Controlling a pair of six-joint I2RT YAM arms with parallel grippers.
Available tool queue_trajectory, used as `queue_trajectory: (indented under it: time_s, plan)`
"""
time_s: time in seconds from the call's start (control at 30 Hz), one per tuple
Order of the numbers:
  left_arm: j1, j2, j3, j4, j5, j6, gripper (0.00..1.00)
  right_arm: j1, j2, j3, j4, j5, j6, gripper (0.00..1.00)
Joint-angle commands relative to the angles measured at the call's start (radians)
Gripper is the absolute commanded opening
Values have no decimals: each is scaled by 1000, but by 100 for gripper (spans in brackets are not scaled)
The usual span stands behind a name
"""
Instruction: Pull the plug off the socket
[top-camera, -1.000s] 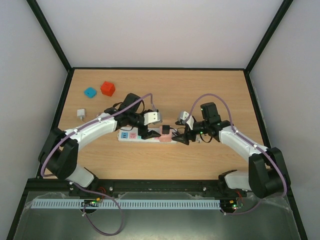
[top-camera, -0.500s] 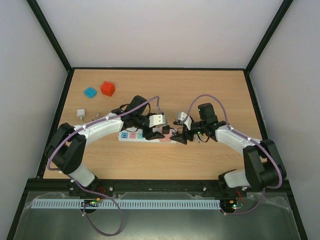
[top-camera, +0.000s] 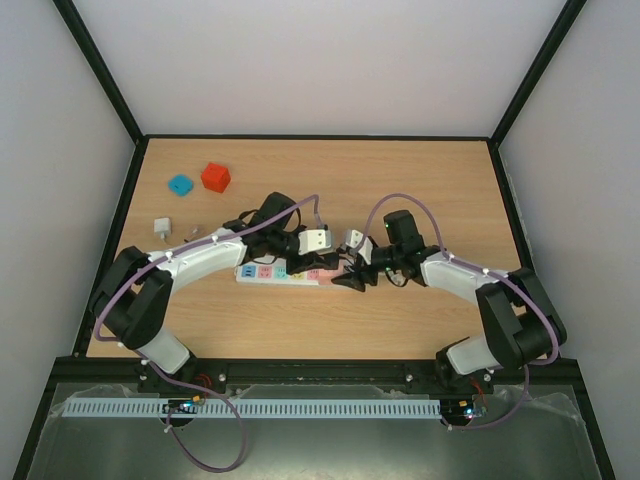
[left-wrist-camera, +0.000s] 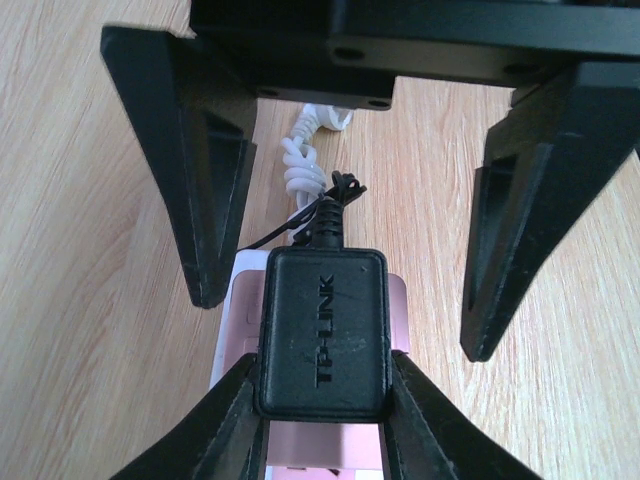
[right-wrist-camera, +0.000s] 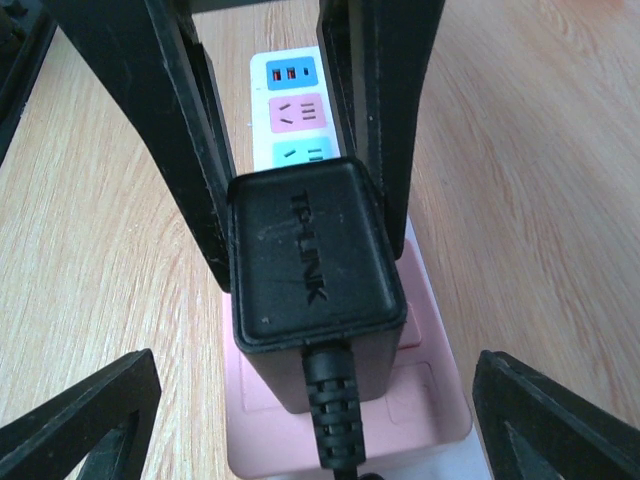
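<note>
The socket (top-camera: 262, 272) is a long white strip with blue and pink outlet faces, lying across the middle of the table. A black TP-LINK plug (left-wrist-camera: 322, 335) stands in its pink end outlet (right-wrist-camera: 430, 395). My left gripper (left-wrist-camera: 322, 385) is shut on the plug, one finger pressed against each long side. The same fingers (right-wrist-camera: 180, 130) flank the plug (right-wrist-camera: 310, 255) in the right wrist view. My right gripper (right-wrist-camera: 320, 425) is open at the cord end of the plug, its fingertips spread wide of the strip and touching nothing. From above, both grippers (top-camera: 320, 262) (top-camera: 348, 278) meet over the strip's right end.
A red cube (top-camera: 215, 177), a small blue block (top-camera: 180, 184) and a white adapter (top-camera: 162, 227) sit at the far left. A coiled white cord (left-wrist-camera: 305, 160) and the plug's thin black cable run off beyond the strip's end. Black frame rails border the table.
My left gripper has moved right over the plug and closed on its sides. My right gripper has slid left toward the strip's end, still open.
</note>
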Motion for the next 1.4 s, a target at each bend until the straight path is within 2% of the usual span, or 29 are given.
queue_trajectory:
  time_s: [0.0, 0.27, 0.5, 0.77, 1.17, 1.37]
  plan:
    - [-6, -42, -35, -2, 19, 13, 29, 23, 29, -16, 75, 14, 5, 83]
    - [5, -59, -36, -16, 56, -2, 25, 50, 77, -18, 119, 28, 5, 76]
    - [5, -55, -21, -19, 88, -13, 23, 58, 92, -32, 116, 43, -25, 53]
    - [5, -52, 15, -11, 124, -55, 21, 58, 98, -44, 112, 55, -37, 37]
    - [8, -61, 56, -36, 178, -62, 17, 58, 103, -54, 120, 68, -35, 31]
    - [9, -70, 57, -53, 150, -26, 16, 58, 105, -54, 120, 66, -32, 30]
